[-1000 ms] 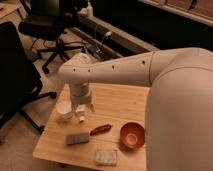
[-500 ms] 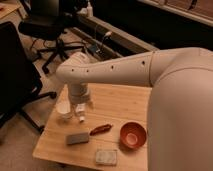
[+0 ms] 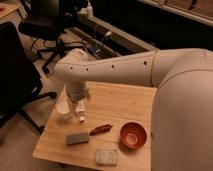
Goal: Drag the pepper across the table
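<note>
The pepper (image 3: 101, 129) is a small slim dark-red chili lying on the light wooden table (image 3: 122, 102), near its front middle. My gripper (image 3: 81, 115) hangs from the white arm that reaches in from the right. It points down well above the table top, a short way left of and behind the pepper, apart from it. It holds nothing that I can see.
An orange-red bowl (image 3: 133, 135) sits right of the pepper. A grey block (image 3: 77, 138) lies left of it and a pale sponge (image 3: 106, 157) at the front edge. A white cup (image 3: 64, 110) stands beside the gripper. Black office chairs (image 3: 47, 25) stand to the left and behind.
The arm has shifted slightly left and up, bringing the gripper higher above the table. The pepper and the other objects have not moved.
</note>
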`<state>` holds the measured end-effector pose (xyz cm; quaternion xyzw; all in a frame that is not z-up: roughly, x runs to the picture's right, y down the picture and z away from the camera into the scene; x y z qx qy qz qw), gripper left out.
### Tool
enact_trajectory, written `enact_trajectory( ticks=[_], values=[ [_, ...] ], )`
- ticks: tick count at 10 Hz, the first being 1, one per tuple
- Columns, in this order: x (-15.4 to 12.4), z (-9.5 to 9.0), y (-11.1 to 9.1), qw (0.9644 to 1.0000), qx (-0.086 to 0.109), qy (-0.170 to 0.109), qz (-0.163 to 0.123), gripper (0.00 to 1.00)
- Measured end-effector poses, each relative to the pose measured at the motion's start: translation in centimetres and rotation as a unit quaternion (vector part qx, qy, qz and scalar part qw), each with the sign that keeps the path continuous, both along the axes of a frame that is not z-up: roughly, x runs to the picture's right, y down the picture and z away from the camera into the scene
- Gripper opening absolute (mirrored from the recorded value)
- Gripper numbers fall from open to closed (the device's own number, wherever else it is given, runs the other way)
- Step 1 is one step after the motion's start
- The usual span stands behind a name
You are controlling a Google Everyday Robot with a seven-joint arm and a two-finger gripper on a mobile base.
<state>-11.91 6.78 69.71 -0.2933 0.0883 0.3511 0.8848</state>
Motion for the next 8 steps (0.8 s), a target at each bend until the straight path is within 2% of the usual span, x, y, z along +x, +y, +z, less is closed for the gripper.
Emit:
enact_trajectory(
  ticks=[1,2,3,4,7,8],
  values=[
    [-0.1,0.0,-0.7,0.9989,0.006,-0.028,-0.038,0.65],
    [-0.1,0.0,-1.3,0.9962,0.009,-0.05,-0.07,0.65],
    [-0.1,0.0,-2.2,0.9905,0.013,-0.078,-0.112,0.65],
    [0.0,0.1,-3.2,0.9811,0.016,-0.111,-0.158,0.65],
    [0.6,-0.1,-4.9,0.9607,0.008,-0.161,-0.226,0.65],
    [1.2,-0.1,-5.2,0.958,0.003,-0.166,-0.234,0.65]
  ],
)
